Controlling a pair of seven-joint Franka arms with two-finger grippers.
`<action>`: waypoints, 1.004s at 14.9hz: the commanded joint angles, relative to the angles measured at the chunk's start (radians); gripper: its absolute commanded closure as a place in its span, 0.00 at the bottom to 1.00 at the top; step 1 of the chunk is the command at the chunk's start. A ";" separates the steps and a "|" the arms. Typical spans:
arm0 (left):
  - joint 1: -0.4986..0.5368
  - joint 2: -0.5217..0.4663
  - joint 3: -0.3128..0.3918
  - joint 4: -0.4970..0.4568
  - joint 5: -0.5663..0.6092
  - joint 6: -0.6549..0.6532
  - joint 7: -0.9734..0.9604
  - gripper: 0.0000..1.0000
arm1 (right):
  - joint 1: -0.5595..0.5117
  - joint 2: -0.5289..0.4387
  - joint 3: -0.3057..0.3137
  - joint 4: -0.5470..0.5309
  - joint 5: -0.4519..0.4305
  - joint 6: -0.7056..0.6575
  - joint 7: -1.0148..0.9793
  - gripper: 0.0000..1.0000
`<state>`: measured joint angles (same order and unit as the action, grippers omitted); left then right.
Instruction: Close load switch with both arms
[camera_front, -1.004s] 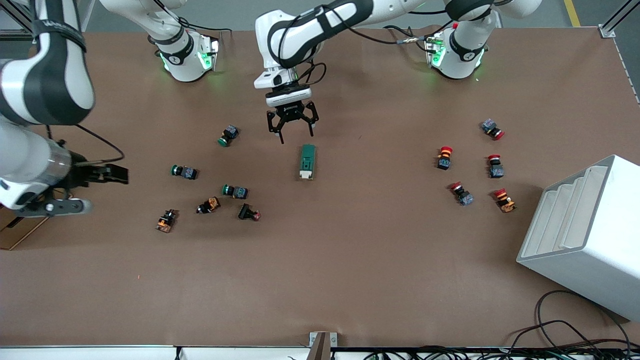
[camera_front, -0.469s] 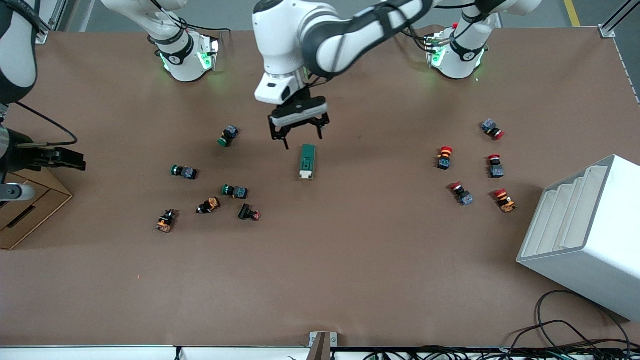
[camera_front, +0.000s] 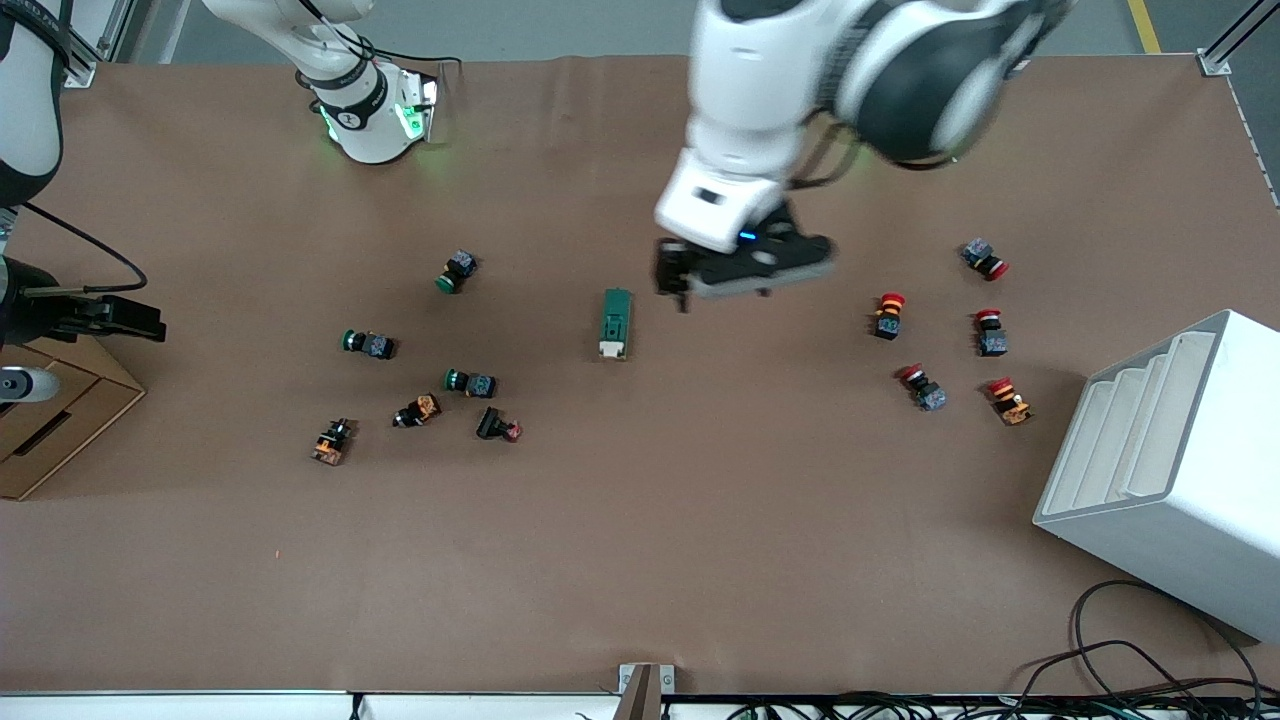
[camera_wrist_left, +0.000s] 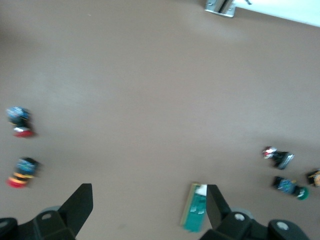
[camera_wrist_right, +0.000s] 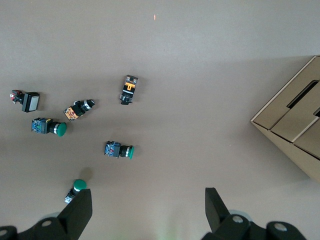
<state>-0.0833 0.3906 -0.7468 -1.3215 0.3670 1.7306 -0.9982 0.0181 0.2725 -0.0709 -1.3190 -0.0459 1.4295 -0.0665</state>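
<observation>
One load switch (camera_front: 616, 323), eleven push buttons (camera_front: 369, 344), two arms (camera_front: 760, 120).

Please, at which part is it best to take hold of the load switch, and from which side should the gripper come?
Probably grip the load switch across its narrow green middle, coming straight down from above. It lies flat with its long axis toward the front camera, white lever end nearest, and bare table along both long sides leaves room for the fingers.

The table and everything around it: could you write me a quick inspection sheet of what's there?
Surface: brown table, bare near the front camera.
Job's things: load switch lies flat mid-table, untouched.
Clutter: green and orange buttons toward the right arm's end; red buttons toward the left arm's.
Grippers: left gripper open over the table beside the switch; right gripper open, waiting at the table's edge.
Cables: bundle off the front edge.
Surroundings: white rack, cardboard box.
</observation>
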 joint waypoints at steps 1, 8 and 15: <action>0.100 -0.024 -0.009 0.036 -0.080 -0.084 0.214 0.00 | -0.014 -0.009 0.011 0.011 0.017 -0.072 0.008 0.00; 0.281 -0.151 0.126 0.036 -0.174 -0.158 0.705 0.00 | -0.066 -0.091 0.014 0.000 0.061 -0.087 -0.006 0.00; 0.030 -0.341 0.681 -0.070 -0.388 -0.260 1.026 0.00 | -0.064 -0.162 0.019 -0.051 0.060 -0.093 -0.015 0.00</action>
<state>-0.0288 0.1171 -0.1326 -1.3065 0.0269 1.4670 -0.0152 -0.0379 0.1714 -0.0673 -1.3057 0.0063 1.3303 -0.0721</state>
